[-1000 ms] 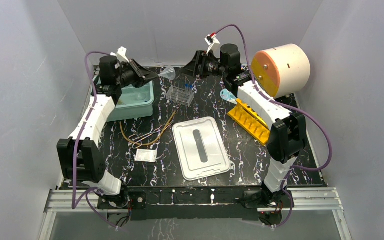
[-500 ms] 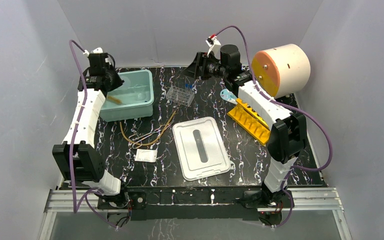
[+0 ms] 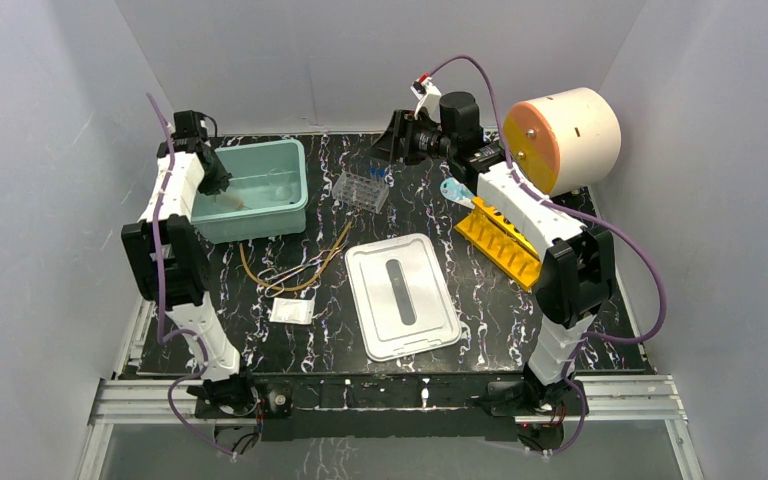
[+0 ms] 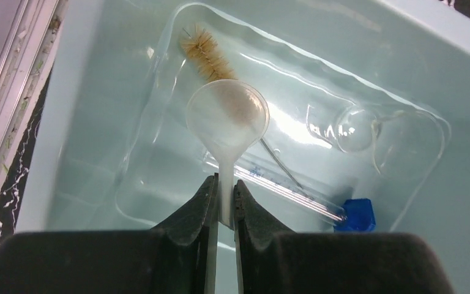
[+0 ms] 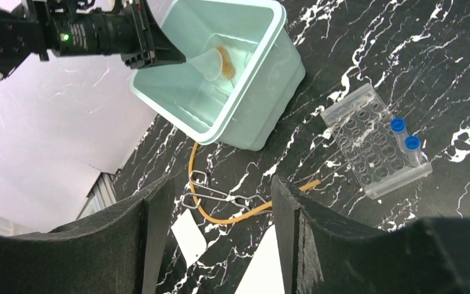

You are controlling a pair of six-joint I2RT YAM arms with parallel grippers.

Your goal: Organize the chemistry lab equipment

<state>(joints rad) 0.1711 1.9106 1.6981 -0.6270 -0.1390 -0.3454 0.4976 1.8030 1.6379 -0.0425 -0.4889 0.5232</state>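
Note:
My left gripper [image 4: 223, 202] is shut on the stem of the clear glass funnel [image 4: 227, 116] and holds it over the teal bin [image 4: 67, 122]. In the top view the left gripper [image 3: 217, 182] is at the bin's left side. In the bin lie a tan bristle brush [image 4: 211, 58], a blue-capped clear tube [image 4: 300, 197] and a round clear flask [image 4: 355, 128]. My right gripper [image 5: 221, 184] is open and empty, high at the back centre [image 3: 392, 135]. Tan rubber tubing [image 3: 300, 265], a white packet [image 3: 291, 312], a clear rack [image 3: 362, 188] with blue-capped tubes and a yellow rack [image 3: 500, 240] lie on the table.
A white lid [image 3: 402, 295] lies flat at the table's middle. The cream drum with an orange face [image 3: 560, 140] stands at the back right. A wire clamp [image 5: 220, 195] lies on the tubing. A pale blue scoop [image 3: 455, 190] rests by the yellow rack.
My left arm has swung left from the table's back centre, carrying the funnel, and now holds it over the bin from the left side. The right arm has barely moved.

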